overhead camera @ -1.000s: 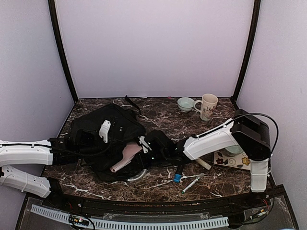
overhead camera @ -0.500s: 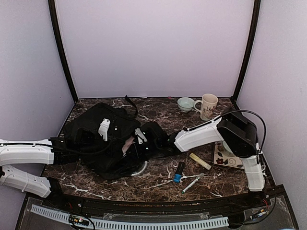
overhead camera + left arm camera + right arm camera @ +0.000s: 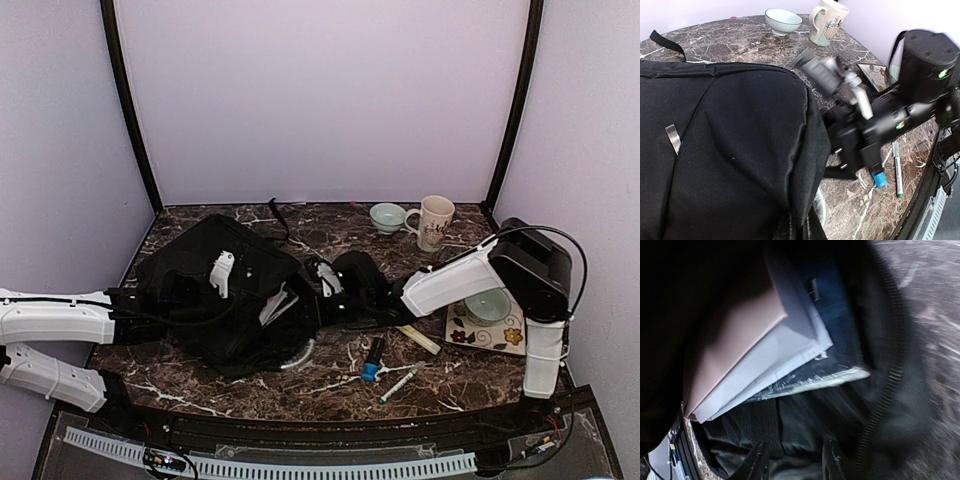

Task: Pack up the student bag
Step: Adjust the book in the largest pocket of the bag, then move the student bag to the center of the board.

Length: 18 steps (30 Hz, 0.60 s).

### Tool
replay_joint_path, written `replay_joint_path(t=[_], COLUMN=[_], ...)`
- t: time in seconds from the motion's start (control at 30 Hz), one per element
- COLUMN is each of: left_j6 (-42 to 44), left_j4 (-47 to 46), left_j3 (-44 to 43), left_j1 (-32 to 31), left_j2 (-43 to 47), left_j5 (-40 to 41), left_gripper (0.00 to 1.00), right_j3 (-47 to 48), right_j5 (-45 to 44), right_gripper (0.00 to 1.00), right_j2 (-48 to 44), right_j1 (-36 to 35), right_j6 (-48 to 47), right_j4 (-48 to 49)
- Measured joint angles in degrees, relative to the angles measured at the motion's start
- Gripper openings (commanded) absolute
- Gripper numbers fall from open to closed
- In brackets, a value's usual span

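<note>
Overhead first: found student bag [image 3: 190, 262] sprawled over left-centre of marble tabletop [image 3: 330, 235], mouth turned toward right arm [image 3: 450, 285]. Logged left end effector [image 3: 220, 273] closed on bag's upper panel, holding it lifted, fingers mostly buried in fabric. Logged right end effector [image 3: 323, 283] at bag's mouth, just beside pale book edges [image 3: 277, 306] showing inside. Noted mug [image 3: 434, 221] and small bowl [image 3: 387, 216] at far edge, well apart from bag; flowered plate [image 3: 505, 335] at right, under right arm; yellow highlighter [image 3: 417, 340], blue-capped marker [image 3: 373, 358] and green pen [image 3: 400, 384] loose near front. Left wrist next: saw black panel filling most of frame, silver zipper pull [image 3: 673, 138] on it, strap end [image 3: 666, 43] on stone behind, right end effector blurred beyond bag's edge. Right wrist last: looked straight into open bag; made out pink cover [image 3: 735, 340], white pages [image 3: 790, 355] and dark blue book [image 3: 835, 325] stacked inside, zipper teeth [image 3: 886, 390] curving along right. Recorded own fingertips [image 3: 759, 466] apart at bottom of frame, nothing between them, dark lining behind.
</note>
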<state>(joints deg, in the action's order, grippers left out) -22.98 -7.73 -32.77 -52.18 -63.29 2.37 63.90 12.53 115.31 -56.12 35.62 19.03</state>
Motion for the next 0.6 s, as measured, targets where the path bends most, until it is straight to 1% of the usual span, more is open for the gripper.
replay_joint_path(t=[0.13, 0.23, 0.27, 0.43, 0.6], left_j6=[0.6, 1.2, 1.4, 1.7, 1.8], left_j4=[-0.7, -1.0, -1.0, -1.3, -1.7], left_j3=[0.0, 0.0, 0.0, 0.0, 0.4], left_j1=[-0.1, -0.1, -0.1, -0.1, -0.1], left_j2=[-1.9, -3.2, -3.5, -3.8, -3.8], left_j5=[-0.4, -1.2, -1.4, -1.5, -1.6], left_gripper=[0.00, 0.00, 0.00, 0.00, 0.00], right_j3=[-5.8, -7.5, -7.6, -4.9, 1.0], right_j5=[-3.6, -7.6, -9.3, -17.1, -19.9], right_gripper=[0.55, 0.71, 0.74, 0.78, 0.79], right_j2=[-7.4, -10.9, -11.5, -10.4, -5.4], right_j1=[1.2, 1.4, 1.5, 1.5, 1.5], right_j6=[-1.0, -1.9, -2.1, -4.0, -5.1], right_j4=[0.3, -0.2, -0.7, -6.3, -10.3])
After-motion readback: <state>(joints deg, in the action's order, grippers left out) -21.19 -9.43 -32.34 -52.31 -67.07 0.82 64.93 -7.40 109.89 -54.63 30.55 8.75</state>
